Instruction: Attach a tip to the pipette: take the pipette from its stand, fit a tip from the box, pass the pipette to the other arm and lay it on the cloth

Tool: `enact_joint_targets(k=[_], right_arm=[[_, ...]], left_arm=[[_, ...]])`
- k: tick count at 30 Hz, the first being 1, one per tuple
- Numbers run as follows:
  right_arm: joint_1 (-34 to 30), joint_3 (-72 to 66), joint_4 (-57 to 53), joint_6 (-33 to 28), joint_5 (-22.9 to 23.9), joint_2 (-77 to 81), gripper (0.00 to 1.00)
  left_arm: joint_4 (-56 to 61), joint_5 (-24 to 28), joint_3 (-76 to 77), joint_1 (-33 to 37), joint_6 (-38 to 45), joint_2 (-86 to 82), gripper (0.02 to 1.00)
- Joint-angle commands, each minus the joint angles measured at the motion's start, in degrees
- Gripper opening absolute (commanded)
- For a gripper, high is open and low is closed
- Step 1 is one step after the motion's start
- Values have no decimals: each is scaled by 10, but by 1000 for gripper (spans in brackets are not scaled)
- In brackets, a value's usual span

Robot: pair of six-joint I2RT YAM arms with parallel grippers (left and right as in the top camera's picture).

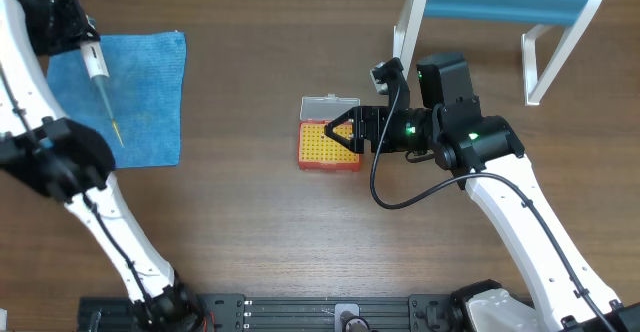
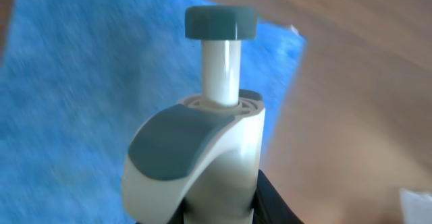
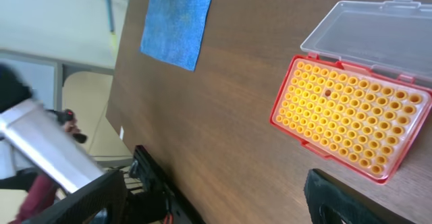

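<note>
My left gripper (image 1: pixel 68 24) is shut on the white pipette (image 1: pixel 97 64) at the far left. The pipette slants down over the blue cloth (image 1: pixel 150 92), and a yellow tip (image 1: pixel 116 130) is fitted on its end. The left wrist view looks along its white body (image 2: pixel 202 163) to the grey plunger button (image 2: pixel 221 23), with the cloth (image 2: pixel 81 96) behind. My right gripper (image 1: pixel 345 132) stands open beside the red tip box (image 1: pixel 325 147). In the right wrist view the tip box (image 3: pixel 351 123) holds yellow tips, its clear lid (image 3: pixel 368 28) folded back, and the cloth (image 3: pixel 179 18) lies beyond.
The pipette stand (image 1: pixel 505 2), a blue bar on white legs, is at the back right. Bare brown table (image 1: pixel 250 232) stretches between the cloth and the tip box.
</note>
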Motion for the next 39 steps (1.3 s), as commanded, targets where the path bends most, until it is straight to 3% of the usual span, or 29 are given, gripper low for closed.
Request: enact_joint_targets(k=[1, 5, 18, 23, 39], right_arm=[[-2, 3, 4, 35, 3, -8, 858], [-2, 3, 12, 43, 15, -8, 858], [-2, 3, 38, 71, 18, 18, 858], [-2, 3, 78, 84, 18, 26, 858], [-1, 3, 81, 88, 18, 29, 858]], left_arm=[[-6, -76, 41, -4, 45, 77, 27], [-2, -145, 40, -4, 58, 109, 29], [66, -167, 38, -12, 135, 163, 29], [88, -207, 38, -31, 135, 169, 29], [115, -240, -15, -61, 150, 169, 27]])
